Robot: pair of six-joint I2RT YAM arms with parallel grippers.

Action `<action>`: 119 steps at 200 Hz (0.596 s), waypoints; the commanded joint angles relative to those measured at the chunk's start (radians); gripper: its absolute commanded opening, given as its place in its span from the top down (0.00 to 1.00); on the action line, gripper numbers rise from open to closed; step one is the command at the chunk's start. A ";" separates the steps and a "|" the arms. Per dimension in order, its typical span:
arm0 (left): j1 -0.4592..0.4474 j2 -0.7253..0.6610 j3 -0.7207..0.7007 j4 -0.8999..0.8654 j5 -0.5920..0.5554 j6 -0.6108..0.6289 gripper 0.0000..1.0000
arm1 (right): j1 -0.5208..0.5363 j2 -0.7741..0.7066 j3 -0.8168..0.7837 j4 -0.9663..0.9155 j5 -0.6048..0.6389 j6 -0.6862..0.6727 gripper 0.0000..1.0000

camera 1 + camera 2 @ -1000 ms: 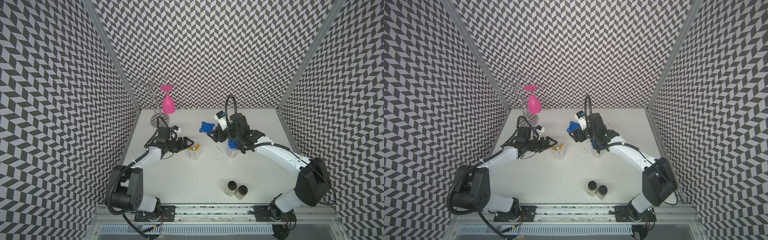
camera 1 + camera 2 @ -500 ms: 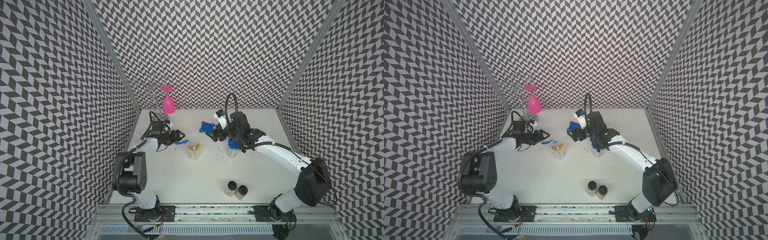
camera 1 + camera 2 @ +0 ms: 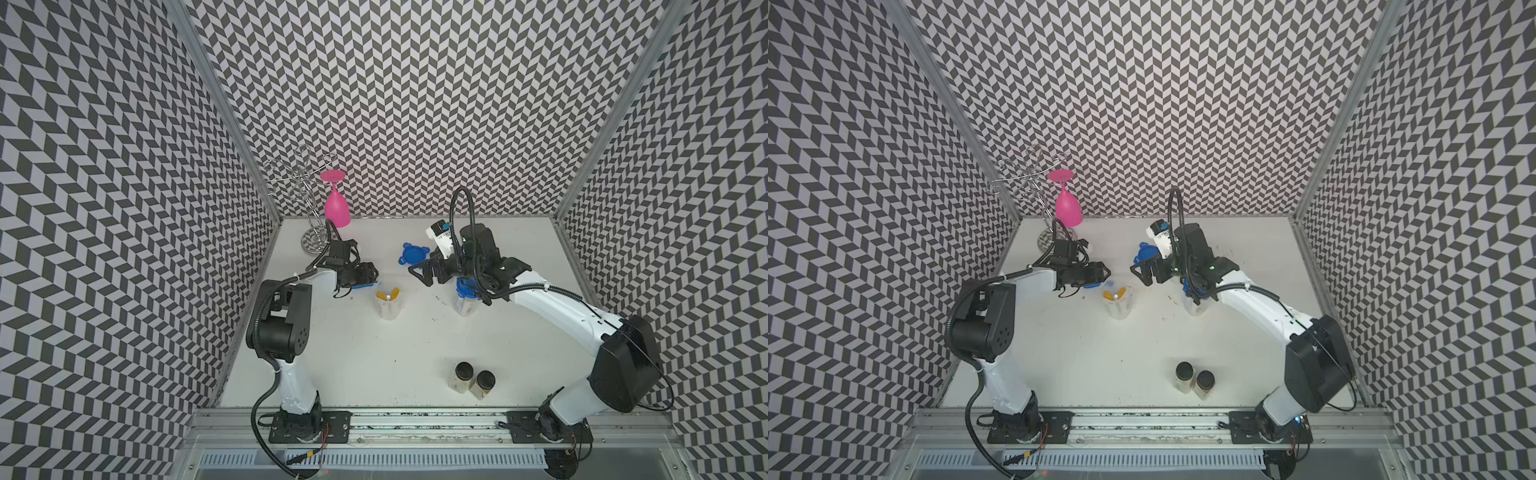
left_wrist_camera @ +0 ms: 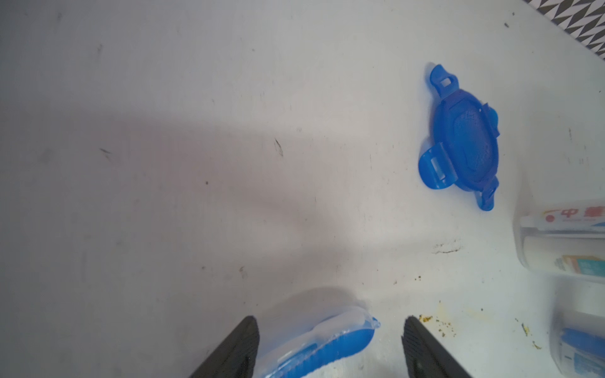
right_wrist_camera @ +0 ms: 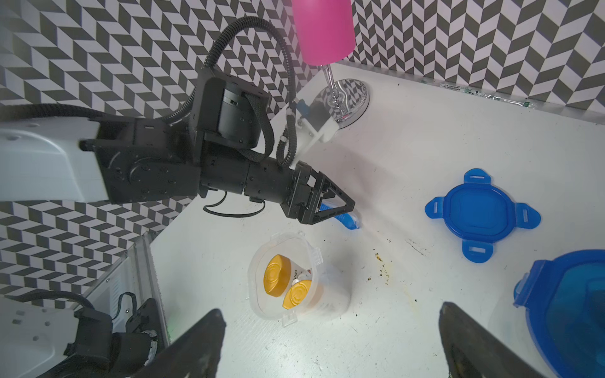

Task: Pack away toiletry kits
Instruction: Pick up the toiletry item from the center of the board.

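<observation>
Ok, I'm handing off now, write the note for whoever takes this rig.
Left pincer: open, straddling the blue toothbrush on the table, not closed on it.
Right pincer: open wide, empty.
Open tub: two gold-capped bottles inside, no lid.
Loose blue lid: flat on the table, farther back.
Lidded tub: by the right arm, done as far as shows.
Left to do: toothbrush into the open tub, then lid on.

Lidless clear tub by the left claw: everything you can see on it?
The lidless clear plastic tub stands upright on the white table. It is tall and translucent, with a rounded-square rim carrying small latch lugs. Inside are two gold-capped bottles, with a small white tip showing between the caps. The left claw sits close but apart from it; only the table touches it.
</observation>
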 commanded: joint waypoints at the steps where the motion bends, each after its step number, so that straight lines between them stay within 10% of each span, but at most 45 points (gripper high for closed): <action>1: -0.009 -0.027 -0.048 0.034 -0.034 0.017 0.28 | -0.007 -0.030 0.002 0.025 0.021 -0.009 0.00; 75: -0.095 -0.060 -0.112 -0.059 -0.238 0.049 0.27 | -0.029 -0.027 0.006 0.042 0.031 -0.007 0.01; 119: -0.157 -0.001 -0.081 -0.131 -0.367 0.050 0.47 | -0.045 -0.058 -0.010 0.046 0.039 -0.002 0.01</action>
